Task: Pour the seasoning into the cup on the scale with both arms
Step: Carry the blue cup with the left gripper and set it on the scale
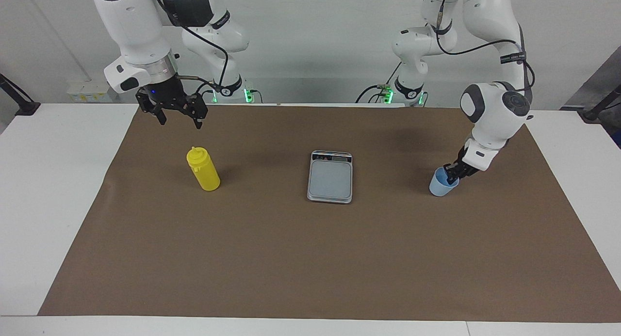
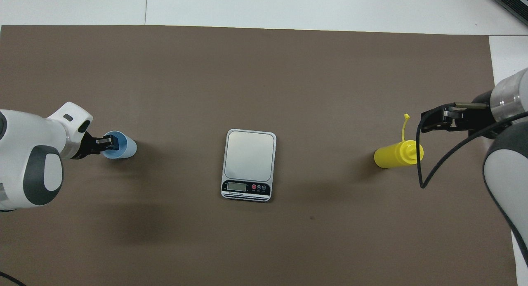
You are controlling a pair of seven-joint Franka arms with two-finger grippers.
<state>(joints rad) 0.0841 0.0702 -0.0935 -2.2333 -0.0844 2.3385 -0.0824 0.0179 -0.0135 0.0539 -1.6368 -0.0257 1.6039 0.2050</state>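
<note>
A: Now, where does my left gripper (image 1: 455,173) stand?

B: At the cup (image 1: 442,182), toward the left arm's end; its fingers straddle the rim on the side away from the scale. Whether they have clamped, I cannot tell.

A: And the cup's destination?

B: Sideways to the scale (image 1: 330,176) at mid-table. My right gripper (image 1: 179,114) hangs open, high above the bottle (image 1: 204,170), which stands upright.
</note>
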